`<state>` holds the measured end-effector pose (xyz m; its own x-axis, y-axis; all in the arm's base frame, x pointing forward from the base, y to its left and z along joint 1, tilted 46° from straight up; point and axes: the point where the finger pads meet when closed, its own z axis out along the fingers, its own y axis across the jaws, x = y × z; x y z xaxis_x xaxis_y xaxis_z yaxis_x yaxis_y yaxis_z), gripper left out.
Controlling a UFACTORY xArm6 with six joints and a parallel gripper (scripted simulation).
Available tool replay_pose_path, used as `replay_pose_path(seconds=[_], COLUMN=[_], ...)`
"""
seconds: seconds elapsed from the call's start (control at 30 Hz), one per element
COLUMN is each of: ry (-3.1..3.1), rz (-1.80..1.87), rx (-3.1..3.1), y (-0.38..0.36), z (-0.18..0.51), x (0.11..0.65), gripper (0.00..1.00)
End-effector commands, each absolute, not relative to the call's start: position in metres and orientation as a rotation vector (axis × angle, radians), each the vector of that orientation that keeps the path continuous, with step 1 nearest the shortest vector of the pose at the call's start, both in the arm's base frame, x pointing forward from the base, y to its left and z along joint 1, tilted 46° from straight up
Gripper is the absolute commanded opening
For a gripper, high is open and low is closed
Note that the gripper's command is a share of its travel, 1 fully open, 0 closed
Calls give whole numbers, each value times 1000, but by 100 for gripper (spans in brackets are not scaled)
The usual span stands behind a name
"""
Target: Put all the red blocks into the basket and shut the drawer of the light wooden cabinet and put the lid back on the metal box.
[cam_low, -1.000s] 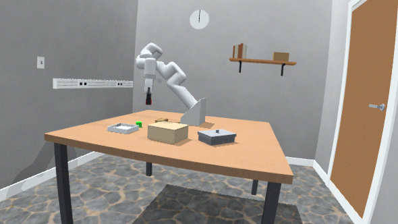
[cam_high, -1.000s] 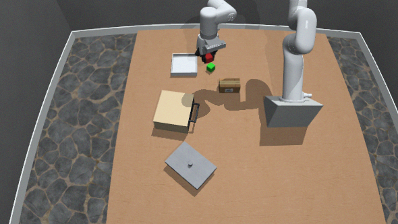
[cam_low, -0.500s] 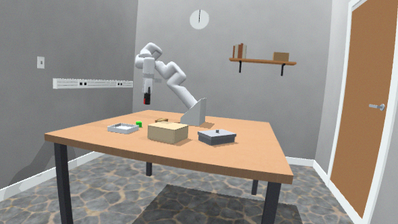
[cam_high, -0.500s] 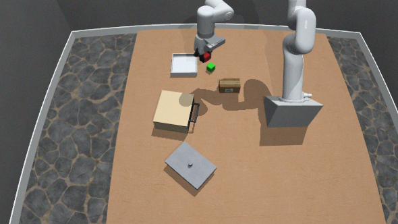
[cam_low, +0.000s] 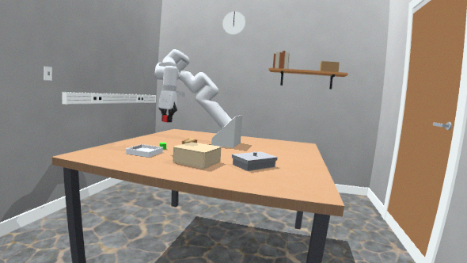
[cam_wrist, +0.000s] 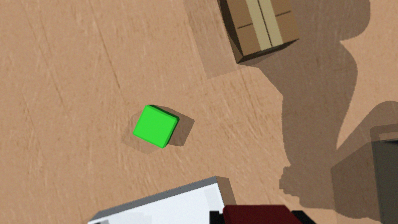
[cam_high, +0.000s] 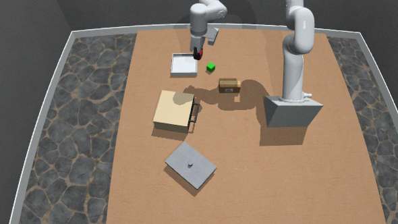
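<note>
Your hand [cam_high: 197, 54] [cam_low: 167, 116], part-open, is gripping the red block [cam_high: 200, 54] [cam_low: 165, 118] [cam_wrist: 260, 215] high above the bench [cam_high: 256, 169] [cam_low: 130, 170] [cam_wrist: 60, 165], presumably for clearing the rim of the basket [cam_high: 173, 65] [cam_low: 144, 154] [cam_wrist: 165, 198] towards eight o'clock from above.

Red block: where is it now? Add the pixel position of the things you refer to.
In the top view, the red block [cam_high: 200, 54] [cam_low: 165, 118] [cam_wrist: 260, 215] is in the gripper [cam_high: 197, 55] [cam_low: 167, 117], near the basket's [cam_high: 183, 74] [cam_low: 144, 154] [cam_wrist: 165, 212] right side; the exterior view shows it above the table.

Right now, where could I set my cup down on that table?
Right of the metal box in the top view, below the arm's grey base. It's crowded around the basket and green block.
</note>
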<state>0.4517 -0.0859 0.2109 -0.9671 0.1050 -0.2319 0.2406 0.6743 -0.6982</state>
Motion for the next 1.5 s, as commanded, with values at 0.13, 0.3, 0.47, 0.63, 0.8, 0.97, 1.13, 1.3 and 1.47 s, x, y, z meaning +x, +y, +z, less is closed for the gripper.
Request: replay_pose_path(seconds=[0.13,0.3,0.47,0.63,0.8,0.97,1.13,1.3,1.47], ry=[2868,2880,2863,2826,2741,2629,2479,2302,2099], rz=[-1248,-1278,-1302,-1313,-1314,-1298,-1266,-1212,-1137], rx=[-338,-627,-952,-1215,-1582,-1914,-2240,-2550,-2835], y=[-91,-96,-101,-105,-109,-113,-116,-117,-119], z=[222,228,234,238,241,244,246,247,248], x=[482,500,517,529,540,550,558,561,564], gripper=[0,0,0,0,0,0,0,0,0])
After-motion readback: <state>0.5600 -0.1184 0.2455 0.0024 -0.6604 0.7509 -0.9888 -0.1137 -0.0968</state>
